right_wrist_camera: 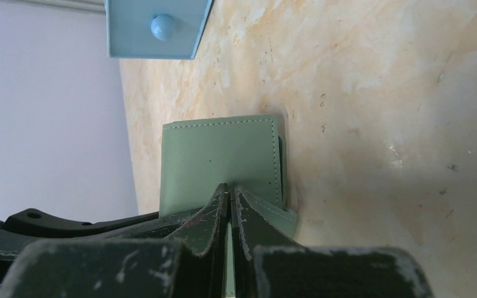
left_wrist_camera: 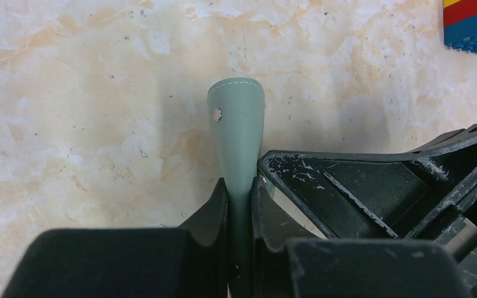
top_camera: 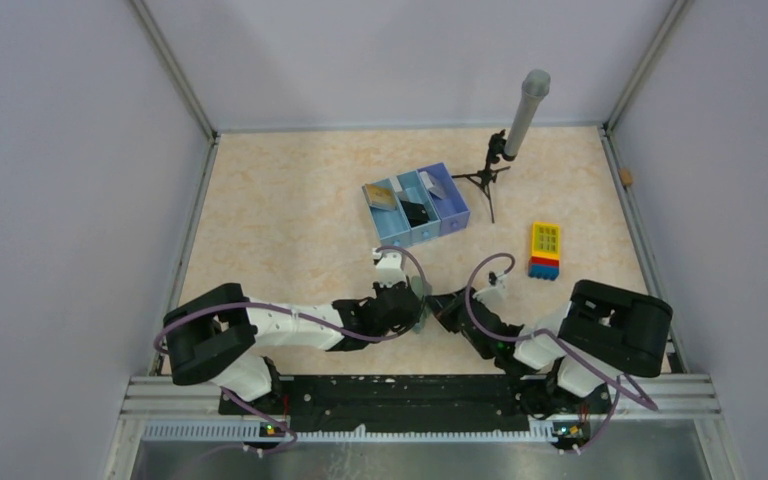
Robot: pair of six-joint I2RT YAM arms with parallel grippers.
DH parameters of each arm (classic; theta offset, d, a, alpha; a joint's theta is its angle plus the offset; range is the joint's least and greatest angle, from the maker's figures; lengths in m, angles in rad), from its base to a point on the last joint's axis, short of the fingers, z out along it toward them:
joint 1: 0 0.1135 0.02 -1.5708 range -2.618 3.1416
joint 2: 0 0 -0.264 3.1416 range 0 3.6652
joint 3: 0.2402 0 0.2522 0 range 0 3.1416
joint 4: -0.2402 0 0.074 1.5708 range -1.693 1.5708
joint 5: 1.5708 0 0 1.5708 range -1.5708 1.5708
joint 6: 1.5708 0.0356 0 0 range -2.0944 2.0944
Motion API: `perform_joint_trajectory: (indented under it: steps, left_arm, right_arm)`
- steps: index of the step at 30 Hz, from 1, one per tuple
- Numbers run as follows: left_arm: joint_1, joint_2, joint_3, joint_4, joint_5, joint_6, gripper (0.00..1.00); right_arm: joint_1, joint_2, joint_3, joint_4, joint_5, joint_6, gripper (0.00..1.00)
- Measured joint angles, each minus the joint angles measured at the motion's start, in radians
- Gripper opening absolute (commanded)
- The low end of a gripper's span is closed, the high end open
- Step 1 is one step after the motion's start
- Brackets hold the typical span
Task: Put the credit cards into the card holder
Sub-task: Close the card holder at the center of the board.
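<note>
The card holder (top_camera: 423, 300) is at lower centre of the top view, below the tray (top_camera: 392, 238), gripped from both sides. The left gripper (left_wrist_camera: 239, 186) is closed on it edge-on. The right gripper (right_wrist_camera: 230, 189) is clamped on one flap edge. The step in hand appears to be opening the holder. Hold both grips firm, draw the flaps apart slowly along one line, and avoid twisting. What look like cards (top_camera: 381, 196) lie in the tray, not yet loaded.
</note>
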Motion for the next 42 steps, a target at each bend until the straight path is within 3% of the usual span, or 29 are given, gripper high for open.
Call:
perform_joint_trajectory:
  steps: [14, 42]
  left_arm:
    - [0.001, 0.0, 0.0, -0.017, -0.01, -0.056, 0.0]
    - [-0.003, 0.011, -0.01, -0.021, -0.05, -0.147, 0.0]
  right_arm:
    - [0.061, 0.076, 0.014, 0.04, 0.122, 0.138, 0.0]
    - [0.186, 0.093, 0.129, -0.216, 0.37, 0.354, 0.0]
